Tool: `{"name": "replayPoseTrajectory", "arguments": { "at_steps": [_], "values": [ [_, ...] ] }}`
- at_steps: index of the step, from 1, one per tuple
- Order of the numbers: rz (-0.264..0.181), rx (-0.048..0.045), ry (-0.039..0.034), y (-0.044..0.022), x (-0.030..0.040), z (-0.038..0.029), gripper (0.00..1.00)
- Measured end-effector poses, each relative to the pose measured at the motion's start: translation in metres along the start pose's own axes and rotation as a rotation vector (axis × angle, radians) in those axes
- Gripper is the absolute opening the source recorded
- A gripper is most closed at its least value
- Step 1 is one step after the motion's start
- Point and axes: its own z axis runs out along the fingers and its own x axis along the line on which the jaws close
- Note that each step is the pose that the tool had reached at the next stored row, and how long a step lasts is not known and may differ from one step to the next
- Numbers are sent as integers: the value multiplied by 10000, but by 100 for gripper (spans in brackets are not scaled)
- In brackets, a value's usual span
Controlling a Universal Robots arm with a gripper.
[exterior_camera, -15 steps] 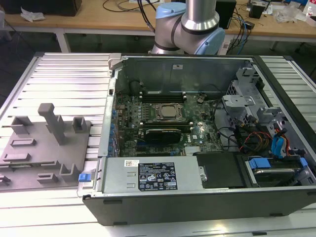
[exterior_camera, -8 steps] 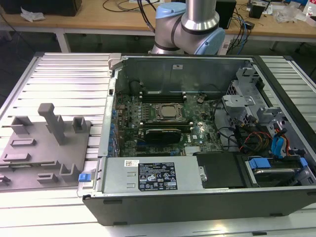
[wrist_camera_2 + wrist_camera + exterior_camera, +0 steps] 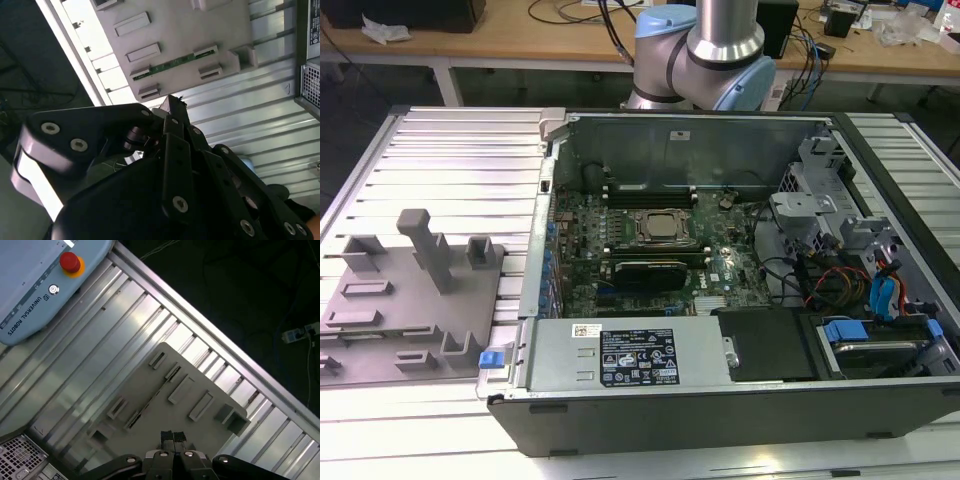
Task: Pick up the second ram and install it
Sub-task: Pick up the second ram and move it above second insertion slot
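Second wrist view: one second ram [image 3: 175, 63], green, stands on edge in the one grey holder [image 3: 200, 25] on the worktop [image 3: 240, 115]. One gripper [image 3: 172, 102] hangs over the holder's edge, jaws clenched on nothing. Exterior view adds one open computer case [image 3: 720, 400] beside the holder and the arm [image 3: 720, 40] rising at the worktop's far edge; first wrist view adds one red-buttoned pendant [image 3: 45, 290]

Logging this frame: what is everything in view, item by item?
second ram: 1, green, standing on edge in the fixture tray
fixture tray: 1, grey, exterior view's left
upright post: 1, grey, on the tray
computer case: 1, black, open, exterior view's right
processor socket: 1, silver, on the motherboard
black card: 1, beside the socket
power supply: 1, grey, inside the case
teach pendant: 1, pale blue, on the table
slotted table: 1, silver
robot arm: 1, blue-silver, behind the case
gripper: 1, black, shut, empty, above the tray
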Motion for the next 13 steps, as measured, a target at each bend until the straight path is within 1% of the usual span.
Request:
{"name": "replayPoseTrajectory", "arguments": {
  "at_steps": [5, 6, 7, 10, 11, 13],
  "values": [
    [17, -7, 9, -1, 0, 0, 11],
    [188, -51, 54, 0, 0, 0, 11],
    [459, -74, 75, 0, 0, 0, 11],
    [910, -94, 90, 0, 0, 0, 11],
    [1138, -104, 96, 0, 0, 0, 11],
    [1368, -116, 106, 0, 0, 0, 11]
  ]
}}
